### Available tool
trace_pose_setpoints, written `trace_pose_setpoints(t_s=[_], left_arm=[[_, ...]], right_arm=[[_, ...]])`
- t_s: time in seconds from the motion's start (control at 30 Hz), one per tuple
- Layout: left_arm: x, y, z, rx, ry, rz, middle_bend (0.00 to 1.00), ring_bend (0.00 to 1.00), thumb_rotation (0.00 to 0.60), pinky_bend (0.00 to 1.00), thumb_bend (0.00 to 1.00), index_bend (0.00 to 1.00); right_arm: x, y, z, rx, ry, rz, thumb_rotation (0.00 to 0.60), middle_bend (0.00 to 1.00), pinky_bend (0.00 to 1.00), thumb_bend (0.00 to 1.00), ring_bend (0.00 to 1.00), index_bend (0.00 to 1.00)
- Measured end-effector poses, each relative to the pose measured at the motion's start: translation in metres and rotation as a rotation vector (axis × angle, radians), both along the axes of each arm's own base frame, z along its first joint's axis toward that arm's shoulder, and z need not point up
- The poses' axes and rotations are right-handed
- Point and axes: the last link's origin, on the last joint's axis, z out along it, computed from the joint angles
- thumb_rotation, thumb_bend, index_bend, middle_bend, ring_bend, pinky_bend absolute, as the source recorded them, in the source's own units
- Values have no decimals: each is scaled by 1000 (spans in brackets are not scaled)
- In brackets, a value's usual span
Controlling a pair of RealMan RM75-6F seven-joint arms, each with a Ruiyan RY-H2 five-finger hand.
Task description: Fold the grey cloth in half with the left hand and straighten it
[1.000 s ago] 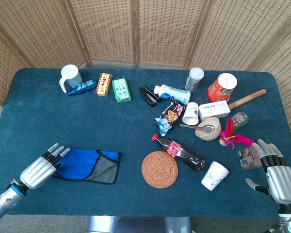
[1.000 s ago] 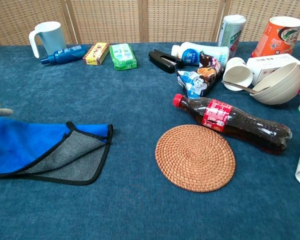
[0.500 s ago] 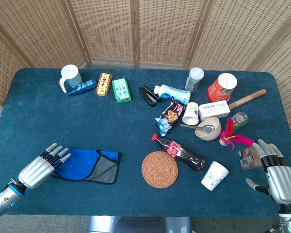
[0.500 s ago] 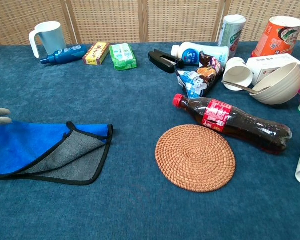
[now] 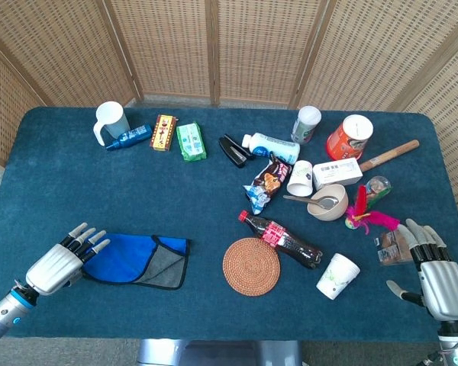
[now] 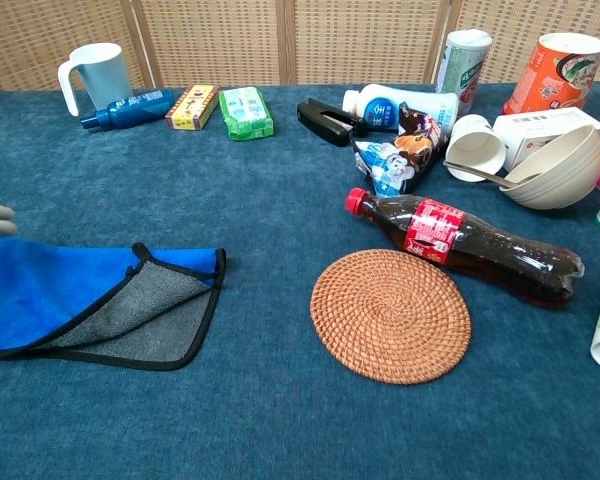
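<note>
Grey cloth (image 5: 137,261) folded blue side up on near left of bench (image 5: 76,191), left hand (image 5: 57,263) released, fingers spread at its left edge, right hand (image 5: 435,278) released, near right, woven coaster (image 5: 251,266) near middle

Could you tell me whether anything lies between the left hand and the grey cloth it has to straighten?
Nothing visible does: the left hand, fingers spread, sits right at the left edge of the folded grey and blue cloth, with only the bare blue table cover around them.
</note>
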Motion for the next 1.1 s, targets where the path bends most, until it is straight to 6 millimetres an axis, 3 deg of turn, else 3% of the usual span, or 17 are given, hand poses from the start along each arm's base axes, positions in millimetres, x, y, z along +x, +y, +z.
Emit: trace_pose_setpoints(t_s=[0.37, 0.57, 0.7, 1.1], left_arm=[[24, 15, 13, -32, -208, 83, 0, 0, 600, 43, 342, 1], [31, 24, 17, -30, -220, 106, 0, 0, 600, 45, 342, 156], [40, 36, 7, -52, -242, 127, 0, 0, 600, 44, 343, 246], [84, 64, -33, -103, -191, 42, 0, 0, 600, 48, 343, 251]], right_arm=[[0, 0, 2, -5, -5, -1, 600, 0, 123, 97, 0, 1], [0, 0, 1, 0, -2, 3, 600, 0, 123, 98, 0, 2], [0, 1, 0, 1, 0, 2, 600, 0, 122, 98, 0, 2], [-1, 0, 2, -4, -3, -1, 600, 0, 122, 99, 0, 2]])
